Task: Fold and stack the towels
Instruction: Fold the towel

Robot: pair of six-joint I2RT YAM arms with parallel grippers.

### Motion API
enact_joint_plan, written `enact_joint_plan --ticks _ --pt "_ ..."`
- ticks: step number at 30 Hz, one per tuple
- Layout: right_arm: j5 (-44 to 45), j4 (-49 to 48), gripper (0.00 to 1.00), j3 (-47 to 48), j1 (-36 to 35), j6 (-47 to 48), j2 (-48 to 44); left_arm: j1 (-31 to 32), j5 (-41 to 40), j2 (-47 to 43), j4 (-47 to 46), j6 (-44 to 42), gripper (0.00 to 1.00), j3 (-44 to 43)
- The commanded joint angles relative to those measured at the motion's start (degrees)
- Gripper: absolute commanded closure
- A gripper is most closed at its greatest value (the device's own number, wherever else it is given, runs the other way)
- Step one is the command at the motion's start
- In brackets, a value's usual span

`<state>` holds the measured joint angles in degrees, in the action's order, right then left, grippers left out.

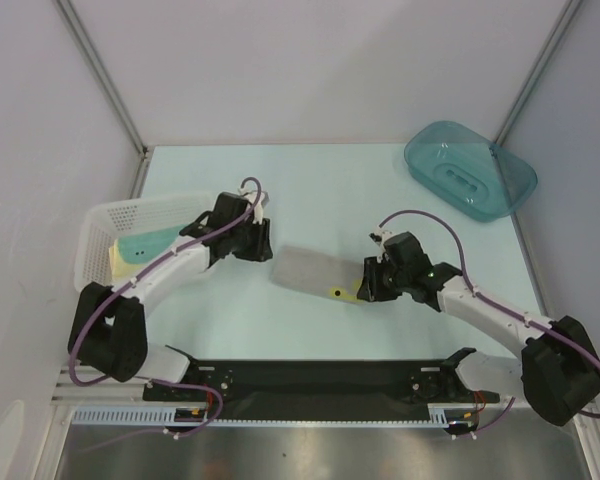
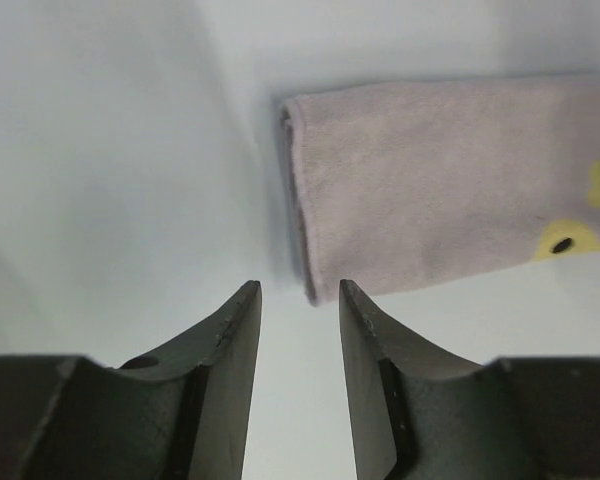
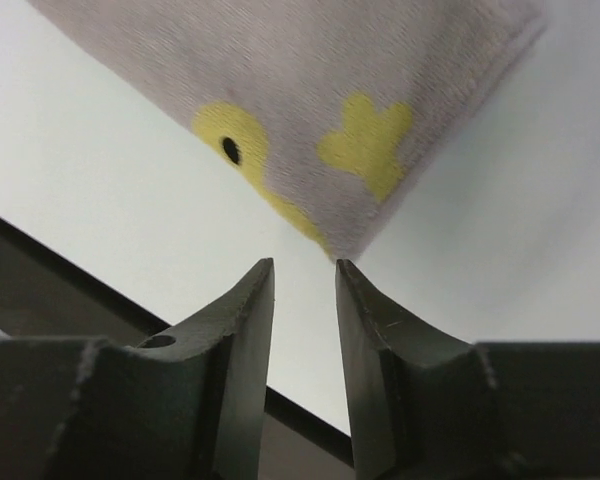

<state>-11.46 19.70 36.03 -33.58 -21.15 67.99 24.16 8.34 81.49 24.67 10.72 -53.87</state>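
The white basket (image 1: 92,232) sits behind the left pincer (image 2: 300,290), with a pale yellow and teal towel (image 1: 140,247) inside it. The left pincer is loose, its two fingers apart with nothing between them. Just in front of its tips lies the folded grey towel (image 2: 430,180) (it has yellow patches), flat on the table (image 1: 310,190). The right pincer (image 3: 305,265) is loose too, and holds nothing. A corner of the same towel lies just ahead of its tips. The teal tub (image 1: 470,170) is well apart, far beyond the right pincer.
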Motion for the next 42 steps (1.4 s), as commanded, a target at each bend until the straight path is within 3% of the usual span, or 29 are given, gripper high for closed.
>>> enact_joint_plan --ticks 1,4,7,13,25,34,42 --pt "-2.94 -0.45 0.64 3.34 0.10 -5.99 -1.98 1.23 6.47 -3.18 -1.19 6.05 0.58 -1.43" --pt "-3.12 -6.85 0.74 2.20 0.01 -8.11 -0.58 2.99 10.99 -2.92 -5.94 9.66 0.59 1.21" --pt "-3.74 -13.01 0.76 0.28 0.01 -9.26 2.58 4.93 13.02 -0.73 -9.19 10.99 0.59 3.23" --pt "-2.25 -21.35 0.77 -4.21 0.10 -11.02 8.91 4.93 6.88 6.03 -10.43 14.41 0.62 5.88" --pt "-4.36 -16.71 0.76 -1.84 4.22 -12.87 2.15 4.93 -7.18 7.37 0.12 15.03 0.60 -4.13" --pt "-10.15 -30.68 0.77 -3.78 14.24 -10.76 10.58 4.93 -7.37 13.25 0.12 13.36 0.55 -4.76" --pt "-8.40 -29.99 0.78 -4.13 18.73 -7.34 17.00 4.93 -7.63 15.36 -1.37 14.68 0.50 -2.30"
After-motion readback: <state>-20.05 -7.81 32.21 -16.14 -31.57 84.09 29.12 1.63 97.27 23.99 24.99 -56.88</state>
